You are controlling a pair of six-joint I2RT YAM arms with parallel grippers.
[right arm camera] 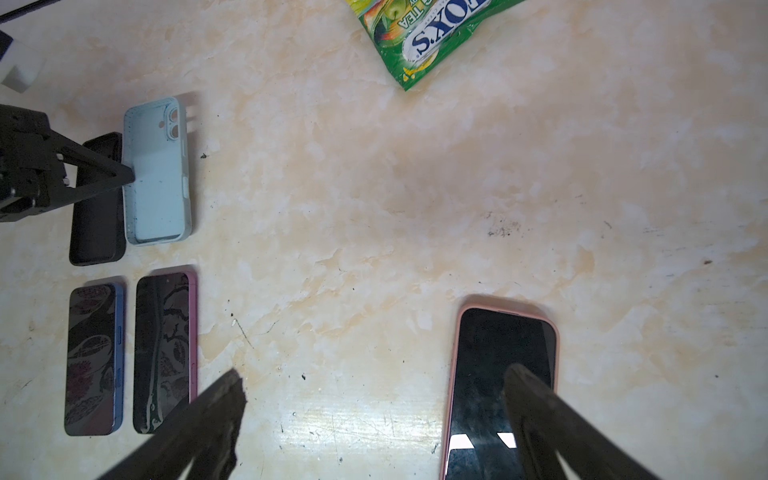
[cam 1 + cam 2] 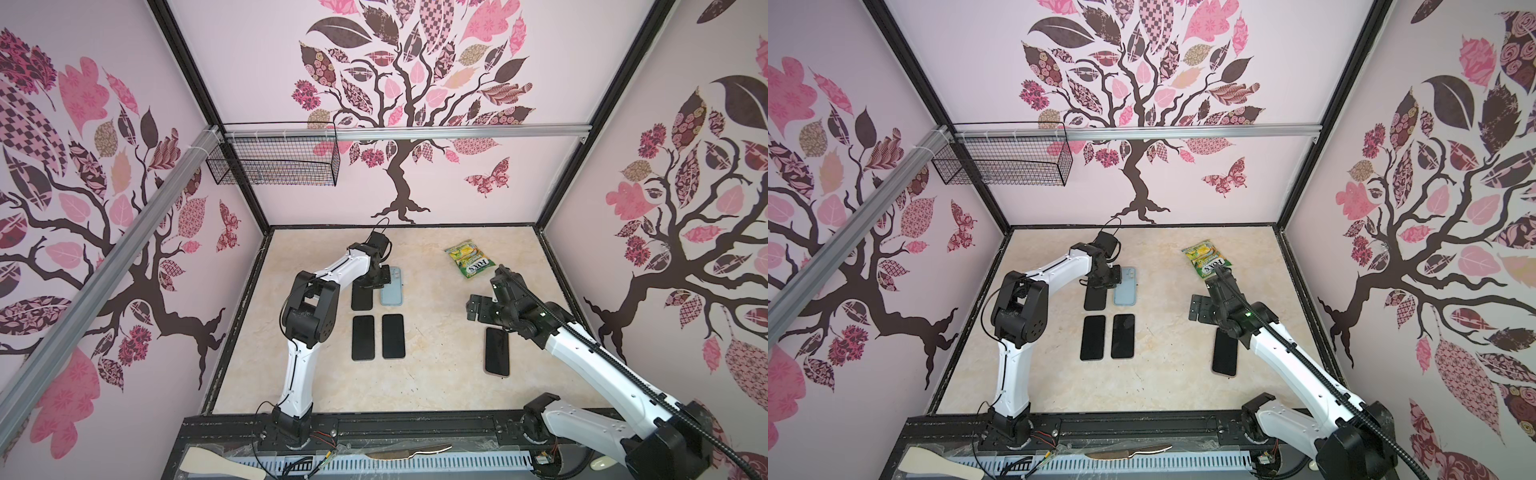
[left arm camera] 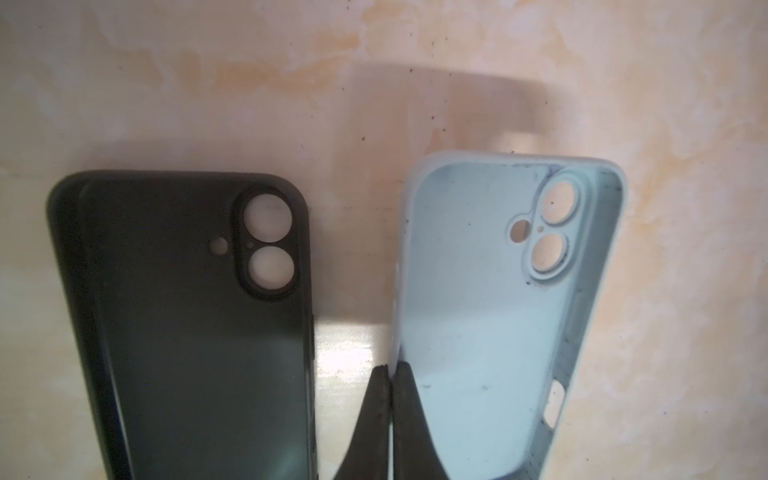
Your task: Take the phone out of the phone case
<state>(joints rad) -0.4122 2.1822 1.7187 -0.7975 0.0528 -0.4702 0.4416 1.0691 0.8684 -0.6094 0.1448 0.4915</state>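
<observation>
A dark-screened phone (image 1: 486,349) lies face up in a pink phone case (image 1: 454,365) at the right of the table, seen also in both top views (image 2: 497,351) (image 2: 1225,355). My right gripper (image 1: 376,380) hangs open above the table; one finger (image 1: 536,407) is over the phone's screen, the other over bare table. My left gripper (image 3: 390,372) is shut on the side wall of an empty light blue case (image 3: 490,311) (image 2: 392,293) at the middle left. An empty black case (image 3: 187,311) lies beside it.
Two bare phones, one blue-edged (image 1: 93,357) and one magenta-edged (image 1: 164,349), lie side by side in front of the empty cases (image 2: 363,337) (image 2: 393,336). A green candy bag (image 2: 470,258) rests at the back right. A wire basket (image 2: 274,162) hangs on the back wall.
</observation>
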